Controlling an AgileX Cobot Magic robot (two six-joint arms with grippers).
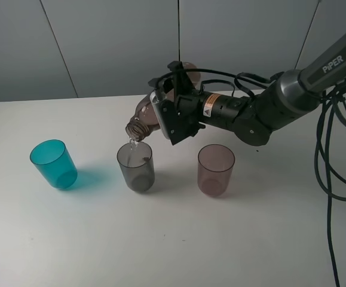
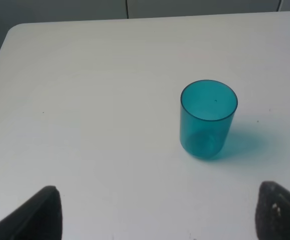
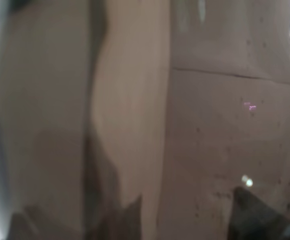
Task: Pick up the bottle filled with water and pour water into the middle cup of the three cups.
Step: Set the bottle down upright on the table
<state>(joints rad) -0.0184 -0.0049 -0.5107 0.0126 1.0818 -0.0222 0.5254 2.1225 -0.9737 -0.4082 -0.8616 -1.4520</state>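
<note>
My right gripper point(image 1: 171, 116) is shut on the smoky brown bottle point(image 1: 144, 116) and holds it tilted, neck down to the left. The bottle's open mouth point(image 1: 134, 133) hangs just above the rim of the smoky grey middle cup point(image 1: 137, 168), and a thin stream of water falls into it. The teal cup point(image 1: 54, 164) stands to its left and the pinkish-mauve cup point(image 1: 216, 170) to its right. The right wrist view is filled by the bottle's brown wall point(image 3: 134, 100). My left gripper point(image 2: 157, 216) is open and empty, with the teal cup point(image 2: 208, 119) ahead of it.
The cups stand in a row on a white table point(image 1: 173, 239). The right arm point(image 1: 262, 110) reaches in from the right over the table's back. Black cables point(image 1: 334, 173) hang at the right edge. A grey panelled wall stands behind.
</note>
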